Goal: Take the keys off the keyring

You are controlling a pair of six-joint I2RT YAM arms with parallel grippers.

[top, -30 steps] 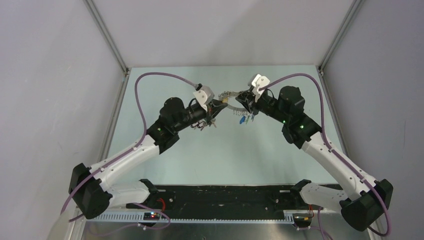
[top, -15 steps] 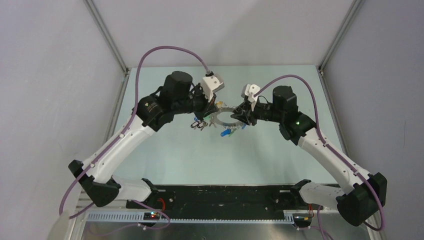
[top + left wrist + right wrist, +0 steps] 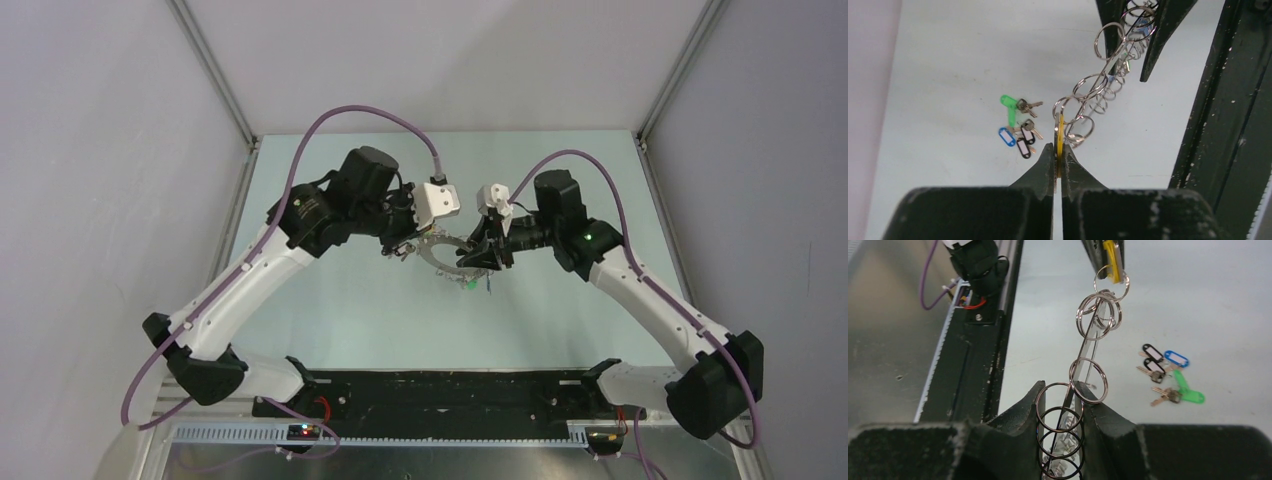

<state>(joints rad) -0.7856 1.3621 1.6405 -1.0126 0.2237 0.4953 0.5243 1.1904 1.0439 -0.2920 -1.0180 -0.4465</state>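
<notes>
Two robot grippers hold a keyring in the air between them.
The left gripper is pinched tight on a yellow piece at the keyring's rim. The right gripper, jaws partway apart, clasps the opposite rim. Keys with green, blue and black tags lie on the table, left of the left gripper's tips.

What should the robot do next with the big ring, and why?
Probably open the right gripper and let go: the left gripper is shut on the yellow piece at the keyring's rim, so it keeps hold of the ring.
</notes>
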